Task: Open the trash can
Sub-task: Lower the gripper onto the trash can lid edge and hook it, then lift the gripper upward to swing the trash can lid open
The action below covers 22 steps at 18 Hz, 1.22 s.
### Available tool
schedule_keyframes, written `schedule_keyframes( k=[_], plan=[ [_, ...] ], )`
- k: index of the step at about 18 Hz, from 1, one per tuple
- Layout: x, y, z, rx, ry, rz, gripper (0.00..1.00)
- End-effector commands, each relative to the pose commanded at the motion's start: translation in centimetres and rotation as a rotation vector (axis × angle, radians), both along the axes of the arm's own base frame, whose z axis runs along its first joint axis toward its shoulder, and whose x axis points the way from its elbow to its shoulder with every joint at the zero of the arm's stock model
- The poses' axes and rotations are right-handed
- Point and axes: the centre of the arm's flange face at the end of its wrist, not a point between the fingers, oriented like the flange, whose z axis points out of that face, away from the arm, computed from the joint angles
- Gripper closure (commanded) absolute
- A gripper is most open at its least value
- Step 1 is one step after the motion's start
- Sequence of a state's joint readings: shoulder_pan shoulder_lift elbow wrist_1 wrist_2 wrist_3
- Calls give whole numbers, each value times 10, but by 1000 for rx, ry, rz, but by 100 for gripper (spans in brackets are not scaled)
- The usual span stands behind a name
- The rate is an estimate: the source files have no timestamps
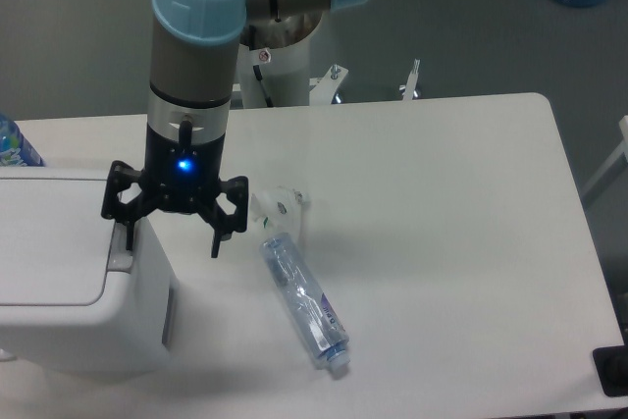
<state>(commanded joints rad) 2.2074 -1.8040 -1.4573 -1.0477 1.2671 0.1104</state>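
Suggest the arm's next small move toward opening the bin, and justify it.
Probably lower the hand a little so its left finger presses the grey tab. The hand is open, that finger sits at the tab on the bin's right edge, and the lid looks closed.

Silver-grey cylindrical arm segments are capped with light blue joint covers. A black band and a lit blue LED are seen above the black two-finger gripper. A white base and thin cables are visible behind.
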Motion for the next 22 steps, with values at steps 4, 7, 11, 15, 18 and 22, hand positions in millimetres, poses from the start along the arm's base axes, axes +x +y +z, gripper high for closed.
schedule_keyframes(
  k=[4, 7, 11, 15, 18, 22],
  plan=[
    [1, 2, -4, -5, -4, -2, 0],
    [1, 3, -4, -7, -3, -4, 0],
    [1, 3, 3, 4, 6, -7, 0],
    [-3, 4, 45, 69, 75, -37, 0],
    [-12, 1, 67, 85, 183, -115, 0],
    [-43, -22, 79, -28, 383, -153, 0]
  ],
)
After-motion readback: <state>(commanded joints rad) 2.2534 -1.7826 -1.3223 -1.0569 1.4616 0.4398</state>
